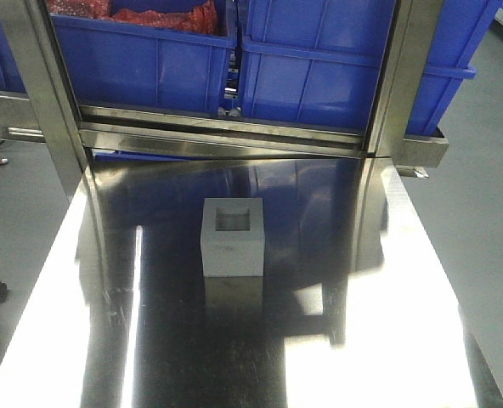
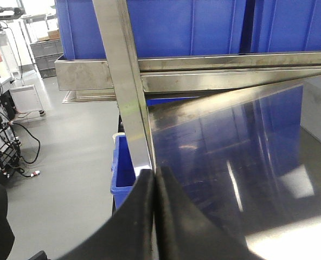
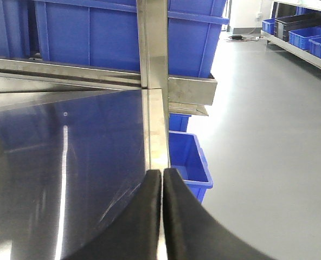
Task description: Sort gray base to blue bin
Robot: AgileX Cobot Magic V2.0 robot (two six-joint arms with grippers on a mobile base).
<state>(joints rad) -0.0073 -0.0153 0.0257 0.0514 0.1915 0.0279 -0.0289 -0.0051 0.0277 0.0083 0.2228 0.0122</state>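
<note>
The gray base [image 1: 232, 238] stands on the shiny steel table [image 1: 387, 323], its square recessed window facing up. Nothing touches it. Two blue bins [image 1: 336, 59] sit side by side on the rack behind the table. A further blue bin [image 2: 125, 168] stands on the floor off the table's left edge, and another blue bin [image 3: 190, 162] off its right edge. My left gripper [image 2: 155, 173] is shut and empty over the table's left edge. Shut and empty too, my right gripper [image 3: 162, 172] hangs over the right edge. Neither gripper appears in the front view.
The left rack bin [image 1: 141, 59] holds red material. Steel uprights [image 1: 43, 93] and a cross rail [image 1: 226, 136] frame the table's back. Cables and equipment [image 2: 8, 146] lie on the floor at left. More blue bins [image 3: 307, 38] stand on a far bench at right.
</note>
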